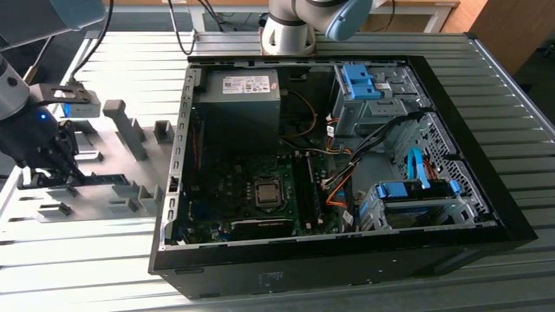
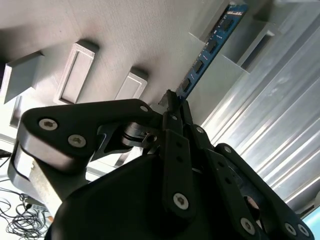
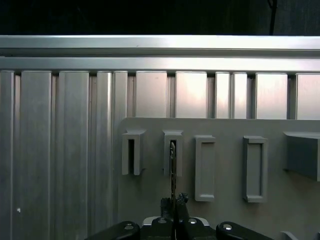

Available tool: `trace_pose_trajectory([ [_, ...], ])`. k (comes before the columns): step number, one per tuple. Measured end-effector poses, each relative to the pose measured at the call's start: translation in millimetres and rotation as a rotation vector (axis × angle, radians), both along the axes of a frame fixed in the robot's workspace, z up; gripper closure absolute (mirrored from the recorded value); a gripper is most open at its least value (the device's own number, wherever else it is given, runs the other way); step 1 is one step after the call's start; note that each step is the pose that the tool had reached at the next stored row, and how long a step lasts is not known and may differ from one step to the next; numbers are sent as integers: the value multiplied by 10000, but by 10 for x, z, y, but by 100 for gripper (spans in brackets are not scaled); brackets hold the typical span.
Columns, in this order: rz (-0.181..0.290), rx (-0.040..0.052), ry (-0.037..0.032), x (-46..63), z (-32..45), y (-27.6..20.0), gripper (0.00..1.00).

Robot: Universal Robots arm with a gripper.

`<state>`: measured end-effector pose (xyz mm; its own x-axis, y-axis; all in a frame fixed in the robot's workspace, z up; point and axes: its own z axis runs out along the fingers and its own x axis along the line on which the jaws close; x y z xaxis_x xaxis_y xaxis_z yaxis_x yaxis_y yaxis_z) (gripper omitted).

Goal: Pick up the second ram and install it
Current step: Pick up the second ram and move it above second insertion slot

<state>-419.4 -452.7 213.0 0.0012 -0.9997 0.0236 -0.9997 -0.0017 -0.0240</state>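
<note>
The second ram is a thin blue-green board with dark chips. My gripper is shut on its near end, and its far end reaches a grey slotted holder. In the first wrist view the ram shows edge-on, running from my gripper into a holder slot. In the exterior view my gripper is low over the grey holder plate at the exterior view's left, with the ram as a dark strip beside it.
An open computer case lies at the exterior view's centre and right, with the motherboard, long black slots, a power supply and blue drive cages. Grey block holders stand upright on the plate. The ribbed aluminium table surrounds it.
</note>
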Motion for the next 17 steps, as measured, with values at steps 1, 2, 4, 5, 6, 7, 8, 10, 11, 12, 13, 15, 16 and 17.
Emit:
trace_pose_trajectory([
  [1,0,0,-1,0,15,0,86],
  [2,0,1,-1,0,30,0,86],
  [4,0,0,0,0,56,0,86],
  [5,0,0,0,0,66,0,86],
  [6,0,0,0,0,76,0,86],
  [7,0,0,1,0,86,0,86],
  [8,0,0,-1,0,95,0,86],
  [10,0,2,-3,1,102,0,86],
  [11,0,2,-3,1,102,0,86],
  [12,0,2,-3,0,102,0,86],
  [13,1,0,-1,0,105,0,86],
  [15,0,1,-1,0,106,0,86],
  [16,0,1,-1,0,106,0,86],
  [17,0,0,0,0,107,0,86],
])
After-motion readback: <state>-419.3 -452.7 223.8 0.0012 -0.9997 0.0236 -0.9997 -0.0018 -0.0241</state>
